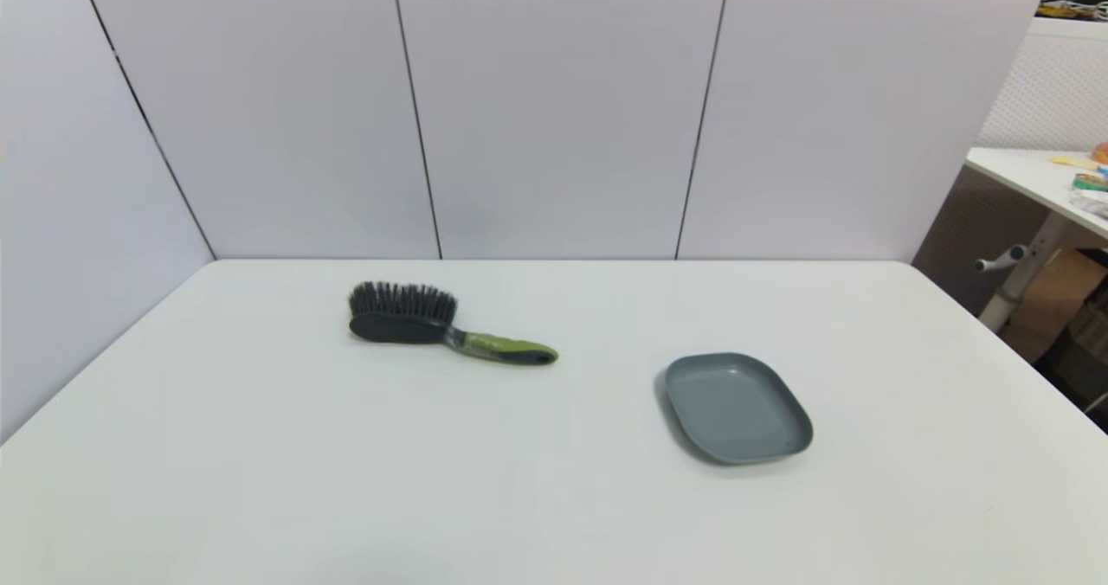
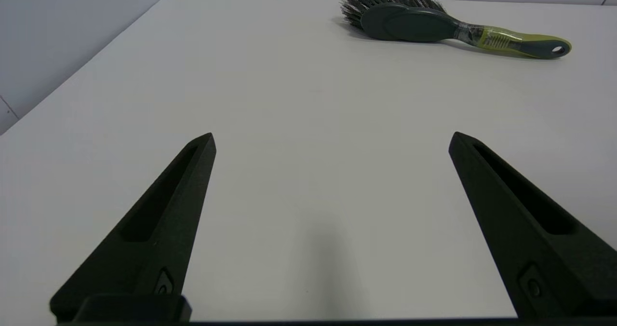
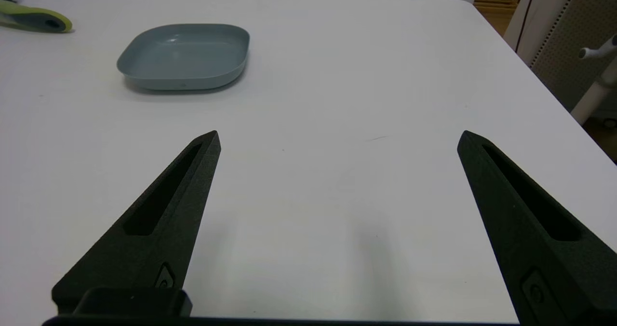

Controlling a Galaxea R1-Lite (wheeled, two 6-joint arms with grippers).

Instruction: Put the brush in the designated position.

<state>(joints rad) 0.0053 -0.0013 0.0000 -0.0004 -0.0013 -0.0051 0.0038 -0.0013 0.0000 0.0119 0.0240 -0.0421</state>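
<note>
The left gripper (image 2: pixel 331 140) hangs low over the tabletop (image 2: pixel 289 171) with its jaws spread wide and nothing between them; its two black fingers (image 2: pixel 159 224) point across bare white surface toward the brush (image 2: pixel 424 24), which lies well apart from them near the far side. The right gripper (image 3: pixel 337 140) is in the same posture, jaws wide and empty, low over the tabletop; ahead of it and off to one side sits the tray (image 3: pixel 185 56), and past the tray the dark tip of the brush handle (image 3: pixel 36 20) just shows at the picture's edge. Neither gripper appears in the head view.

In the head view the brush (image 1: pixel 446 330) lies on the tabletop (image 1: pixel 346 481) left of centre and toward the back; its dark oval head is at the left with bristles standing upward and away from the robot; the green handle runs to the right, ending in a dark tip with a hole. The tray (image 1: pixel 736 408), grey and shallow with rounded corners, sits right of centre, nearer the robot than the brush and apart from it; nothing lies in it.
</note>
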